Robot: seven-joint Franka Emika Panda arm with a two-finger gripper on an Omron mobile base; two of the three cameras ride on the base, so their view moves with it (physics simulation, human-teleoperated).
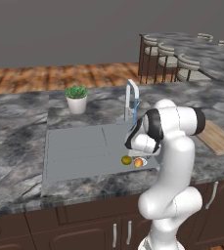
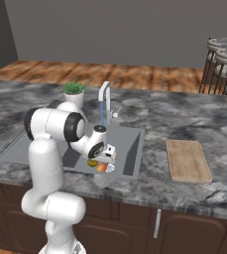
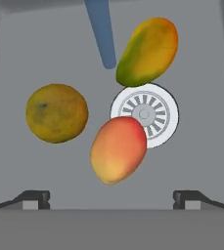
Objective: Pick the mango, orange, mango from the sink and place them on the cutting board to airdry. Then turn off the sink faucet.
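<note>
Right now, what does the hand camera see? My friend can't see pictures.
Three fruits lie in the grey sink around a white drain: an orange-red one nearest, a green-and-orange one, an olive-yellow one. Blue water streams down, and the open gripper hovers above.

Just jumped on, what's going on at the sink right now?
The gripper hangs open over the sink, holding nothing. Below it three fruits lie around the drain: a red-orange one nearest the fingers, a green-and-orange mango and a round olive-yellow one. Water runs from the faucet. The cutting board on the counter has no fruit on it, so no fruit has been moved yet.
</note>
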